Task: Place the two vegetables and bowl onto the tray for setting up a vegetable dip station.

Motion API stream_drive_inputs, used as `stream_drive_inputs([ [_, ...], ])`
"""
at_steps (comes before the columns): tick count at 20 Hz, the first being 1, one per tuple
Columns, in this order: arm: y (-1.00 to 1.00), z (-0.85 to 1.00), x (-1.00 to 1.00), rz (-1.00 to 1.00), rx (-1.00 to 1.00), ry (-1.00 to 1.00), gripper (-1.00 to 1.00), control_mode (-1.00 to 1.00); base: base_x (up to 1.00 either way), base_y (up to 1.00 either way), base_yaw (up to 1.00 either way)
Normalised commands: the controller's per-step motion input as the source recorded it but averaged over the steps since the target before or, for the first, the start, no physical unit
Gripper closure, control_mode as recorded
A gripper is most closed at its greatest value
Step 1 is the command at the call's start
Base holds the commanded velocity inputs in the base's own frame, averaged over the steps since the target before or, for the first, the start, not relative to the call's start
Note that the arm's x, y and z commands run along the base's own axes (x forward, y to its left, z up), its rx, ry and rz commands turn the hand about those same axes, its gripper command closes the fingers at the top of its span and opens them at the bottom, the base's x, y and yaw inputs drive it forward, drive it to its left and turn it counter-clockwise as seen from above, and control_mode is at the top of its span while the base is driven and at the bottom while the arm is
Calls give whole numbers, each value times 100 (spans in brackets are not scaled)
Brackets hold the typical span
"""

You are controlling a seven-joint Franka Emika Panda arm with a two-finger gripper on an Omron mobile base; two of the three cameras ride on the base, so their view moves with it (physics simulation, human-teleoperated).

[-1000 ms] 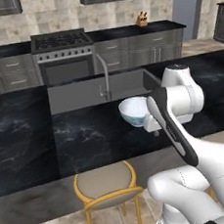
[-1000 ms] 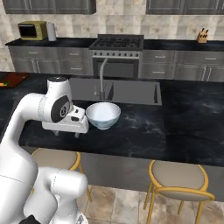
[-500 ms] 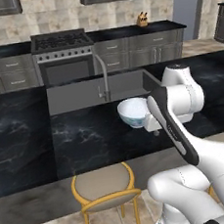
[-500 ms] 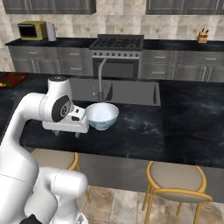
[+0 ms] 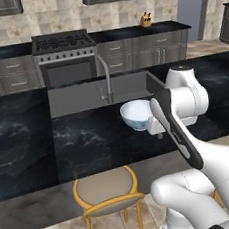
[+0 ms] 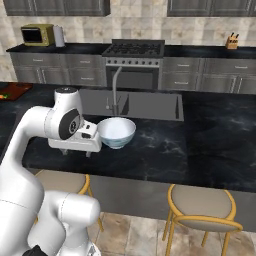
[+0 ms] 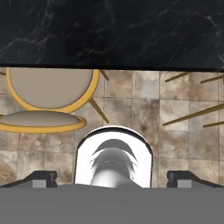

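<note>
White bowl (image 6: 116, 132) sits right beside the hand, above the black tabletop (image 6: 200, 135). I can't tell whether the jaws actually pinch its rim. If that hold's thin, it tips swinging toward the tray (image 6: 14, 91) at far nine o'clock.

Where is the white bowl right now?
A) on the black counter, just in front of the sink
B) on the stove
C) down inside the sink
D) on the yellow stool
A: the white bowl stands on the black counter, on the near side of the sink, right next to the robot's tool.
</note>
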Motion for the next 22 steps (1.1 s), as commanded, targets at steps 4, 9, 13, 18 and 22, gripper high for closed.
stream_drive_inputs([
  [4, 0, 0, 0, 0, 0, 0, -100, 100, 0, 0, 0],
  [9, 0, 0, 0, 0, 0, 0, -100, 100, 0, 0, 0],
  [13, 0, 0, 0, 0, 0, 0, -100, 100, 0, 0, 0],
  [18, 0, 0, 0, 0, 0, 0, -100, 100, 0, 0, 0],
  [22, 0, 0, 0, 0, 0, 0, -100, -100, 0, 0, 0],
])
